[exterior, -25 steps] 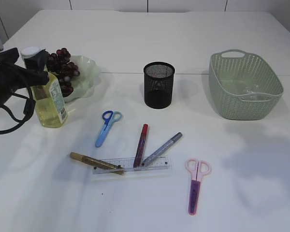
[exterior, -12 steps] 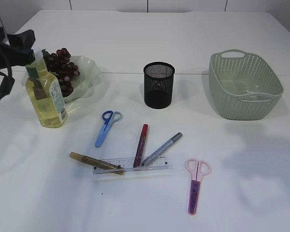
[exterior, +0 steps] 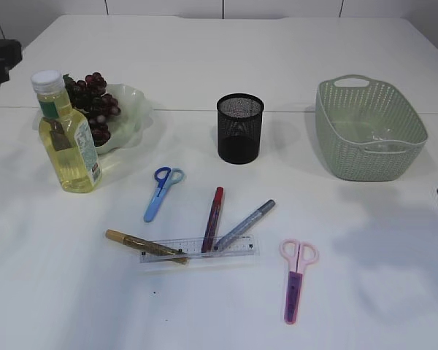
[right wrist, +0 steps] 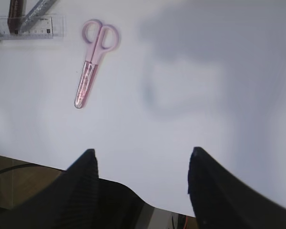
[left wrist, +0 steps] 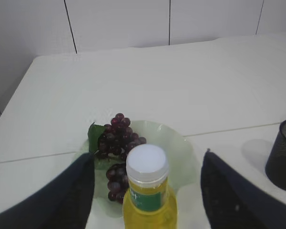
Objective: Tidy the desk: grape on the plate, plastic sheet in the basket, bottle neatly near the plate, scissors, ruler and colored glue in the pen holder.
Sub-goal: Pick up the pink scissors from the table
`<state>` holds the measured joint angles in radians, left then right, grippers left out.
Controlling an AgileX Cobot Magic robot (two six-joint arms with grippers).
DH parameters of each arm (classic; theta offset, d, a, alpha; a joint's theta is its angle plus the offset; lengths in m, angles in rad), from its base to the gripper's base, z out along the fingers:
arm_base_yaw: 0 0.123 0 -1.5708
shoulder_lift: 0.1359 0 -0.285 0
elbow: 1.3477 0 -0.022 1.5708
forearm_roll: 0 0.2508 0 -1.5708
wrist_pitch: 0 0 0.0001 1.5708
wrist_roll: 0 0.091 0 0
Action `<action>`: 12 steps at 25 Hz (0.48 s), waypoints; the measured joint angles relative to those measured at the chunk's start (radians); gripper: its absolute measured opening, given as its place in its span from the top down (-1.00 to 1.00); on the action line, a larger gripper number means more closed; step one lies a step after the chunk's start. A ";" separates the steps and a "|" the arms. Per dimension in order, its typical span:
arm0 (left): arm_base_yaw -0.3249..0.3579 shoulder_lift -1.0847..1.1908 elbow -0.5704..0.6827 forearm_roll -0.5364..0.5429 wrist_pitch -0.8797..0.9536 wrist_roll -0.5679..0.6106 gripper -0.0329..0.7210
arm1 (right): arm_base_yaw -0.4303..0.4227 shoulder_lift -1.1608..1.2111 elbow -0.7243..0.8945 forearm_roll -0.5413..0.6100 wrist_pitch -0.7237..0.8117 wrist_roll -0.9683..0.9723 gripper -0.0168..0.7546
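The yellow bottle (exterior: 67, 138) with a white cap stands upright next to the green plate (exterior: 135, 98), which holds the dark grapes (exterior: 93, 102). My left gripper (left wrist: 147, 157) is open, drawn back from the bottle (left wrist: 148, 200), and shows at the far left edge (exterior: 0, 58). Blue scissors (exterior: 160, 191), pink scissors (exterior: 297, 277), a clear ruler (exterior: 198, 249) and red (exterior: 213, 217), silver (exterior: 245, 223) and gold (exterior: 144, 246) glue pens lie on the table. My right gripper (right wrist: 142, 151) is open and empty near the table's front edge. A faint clear sheet seems to lie in the basket (exterior: 369, 127).
The black mesh pen holder (exterior: 240, 127) stands empty at mid-table, between plate and basket. The right wrist view shows the pink scissors (right wrist: 93, 62) and the ruler's end (right wrist: 24, 26). The glue pens lie across the ruler.
My left gripper has let go of the bottle and pulled back up and to the left. The bottle stays upright beside the plate. The right arm has not moved.
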<state>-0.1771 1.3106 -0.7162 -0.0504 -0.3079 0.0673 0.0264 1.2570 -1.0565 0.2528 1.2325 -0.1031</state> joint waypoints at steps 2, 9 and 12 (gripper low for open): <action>0.000 -0.058 0.000 0.000 0.081 0.000 -0.41 | 0.000 0.000 0.000 0.006 0.000 0.000 -0.27; 0.000 -0.241 0.001 0.000 0.344 0.000 -0.28 | 0.000 0.000 0.000 0.013 0.000 0.000 -0.27; 0.000 -0.311 0.001 0.000 0.443 0.000 -0.27 | 0.000 0.000 0.000 0.048 0.000 0.000 -0.27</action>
<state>-0.1771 0.9993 -0.7153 -0.0504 0.1350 0.0673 0.0264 1.2570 -1.0565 0.3009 1.2325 -0.1031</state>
